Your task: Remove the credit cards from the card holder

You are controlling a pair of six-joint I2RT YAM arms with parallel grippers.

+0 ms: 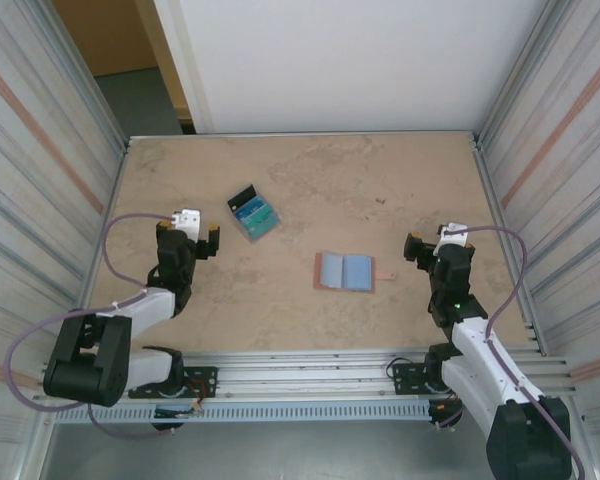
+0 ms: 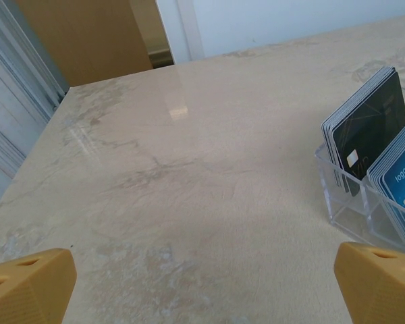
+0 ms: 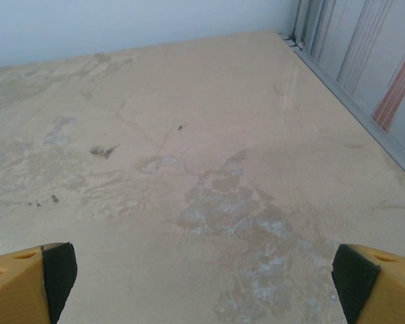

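beige table (image 1: 310,170) holds open card holder (image 1: 344,271), credit cards (image 1: 253,215) apart.

Top view looks steeply down from behind the arms (image 1: 170,285) over the whole desk (image 1: 310,190). Both wrist views skim forward, low and close, over that desk.

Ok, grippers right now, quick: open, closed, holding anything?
Left gripper: open, holding nothing.
Right gripper: open, holding nothing.
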